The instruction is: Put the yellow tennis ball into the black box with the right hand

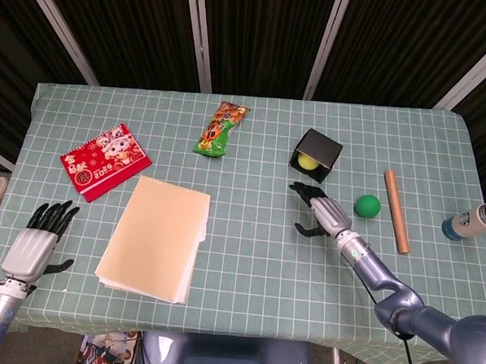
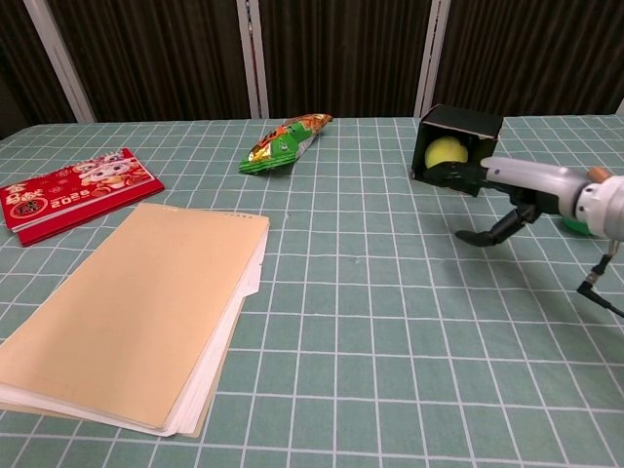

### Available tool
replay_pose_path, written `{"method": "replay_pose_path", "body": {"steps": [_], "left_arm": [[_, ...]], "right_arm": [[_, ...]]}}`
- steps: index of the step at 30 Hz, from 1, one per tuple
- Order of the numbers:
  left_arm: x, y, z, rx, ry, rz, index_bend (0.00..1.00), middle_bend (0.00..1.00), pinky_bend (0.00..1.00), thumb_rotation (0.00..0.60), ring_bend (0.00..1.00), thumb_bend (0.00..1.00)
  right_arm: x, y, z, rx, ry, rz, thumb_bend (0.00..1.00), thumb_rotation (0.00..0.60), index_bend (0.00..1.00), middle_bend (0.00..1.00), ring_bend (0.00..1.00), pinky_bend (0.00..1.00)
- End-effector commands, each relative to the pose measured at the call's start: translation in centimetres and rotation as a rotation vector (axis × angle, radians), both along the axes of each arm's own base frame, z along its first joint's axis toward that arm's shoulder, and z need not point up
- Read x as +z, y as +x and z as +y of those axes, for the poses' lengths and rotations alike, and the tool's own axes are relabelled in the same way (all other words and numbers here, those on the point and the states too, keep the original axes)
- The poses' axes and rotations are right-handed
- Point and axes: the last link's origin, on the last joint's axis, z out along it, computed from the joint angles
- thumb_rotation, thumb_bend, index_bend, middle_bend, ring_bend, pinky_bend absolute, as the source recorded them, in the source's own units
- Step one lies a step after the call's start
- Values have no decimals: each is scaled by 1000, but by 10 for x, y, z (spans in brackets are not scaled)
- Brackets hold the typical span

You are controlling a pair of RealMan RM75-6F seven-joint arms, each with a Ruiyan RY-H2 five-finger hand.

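Note:
The yellow tennis ball point(image 1: 308, 162) point(image 2: 444, 153) lies inside the black box point(image 1: 321, 145) point(image 2: 465, 122), which rests on its side with its mouth facing me. My right hand point(image 1: 318, 208) point(image 2: 515, 185) hovers just in front of the box, apart from it, fingers spread and holding nothing. My left hand point(image 1: 36, 243) hovers over the table's near left corner, fingers apart and empty; the chest view does not show it.
A green ball point(image 1: 366, 206) and a wooden rod point(image 1: 395, 210) lie right of the box. A snack bag point(image 1: 220, 128) point(image 2: 286, 141), a red booklet point(image 1: 105, 161) point(image 2: 70, 185) and a tan folder point(image 1: 155, 237) point(image 2: 127, 307) occupy the left half. A bottle point(image 1: 472, 221) stands at the right edge.

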Motion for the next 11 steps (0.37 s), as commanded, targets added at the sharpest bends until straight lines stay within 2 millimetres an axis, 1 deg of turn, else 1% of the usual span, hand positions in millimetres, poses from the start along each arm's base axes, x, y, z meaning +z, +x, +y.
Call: {"method": "replay_pose_path", "body": {"steps": [1, 4, 5, 10, 11], "left_arm": [[2, 1, -3, -13, -5, -12, 0, 0, 0, 600, 35, 104], [4, 3, -5, -32, -13, -19, 0, 0, 0, 600, 34, 105], [4, 4, -5, -39, -15, -21, 0, 0, 0, 600, 33, 105], [10, 8, -7, -65, 1, -43, 0, 0, 0, 600, 31, 105], [11, 8, -7, -66, 3, -43, 0, 0, 0, 600, 31, 105]], "right_arm": [[42, -17, 72, 44, -54, -7, 435, 600, 0, 0, 0, 0], [64, -26, 112, 59, -146, 23, 434, 600, 0, 0, 0, 0], [68, -29, 121, 58, -171, 34, 434, 600, 0, 0, 0, 0], [100, -59, 174, -35, -355, 204, 434, 600, 0, 0, 0, 0], [105, -63, 180, -53, -382, 222, 434, 600, 0, 0, 0, 0]]}}
